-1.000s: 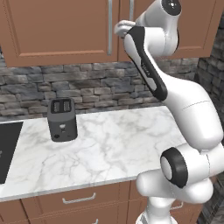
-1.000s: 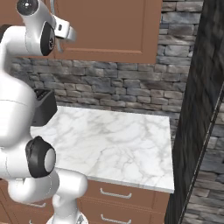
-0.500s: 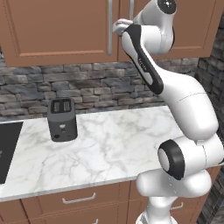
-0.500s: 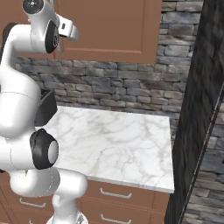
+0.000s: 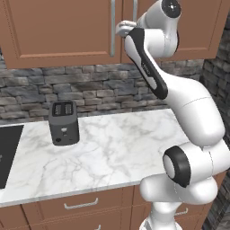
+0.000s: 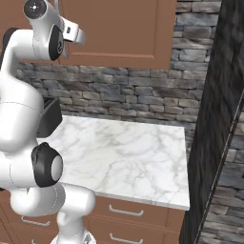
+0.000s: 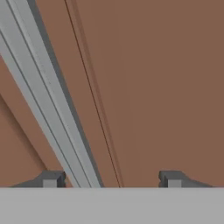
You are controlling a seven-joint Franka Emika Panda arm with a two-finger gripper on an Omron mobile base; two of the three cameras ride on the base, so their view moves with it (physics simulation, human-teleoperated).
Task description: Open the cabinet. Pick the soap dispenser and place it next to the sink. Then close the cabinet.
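Cabinet [image 5: 58, 31]: doors closed; handle [image 7: 48, 109] running vertical.
Gripper [image 7: 111, 179]: fingers apart, straddling handle, beside left fingertip.
Left base view: toaster [image 5: 63, 122] below cabinet.

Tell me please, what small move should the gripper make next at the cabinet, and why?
Probably shut the gripper on the silver bar handle, then pull. In the hand view the handle runs between the fingertips, close beside one of them, and the jaws stand apart. The cabinet doors look shut.
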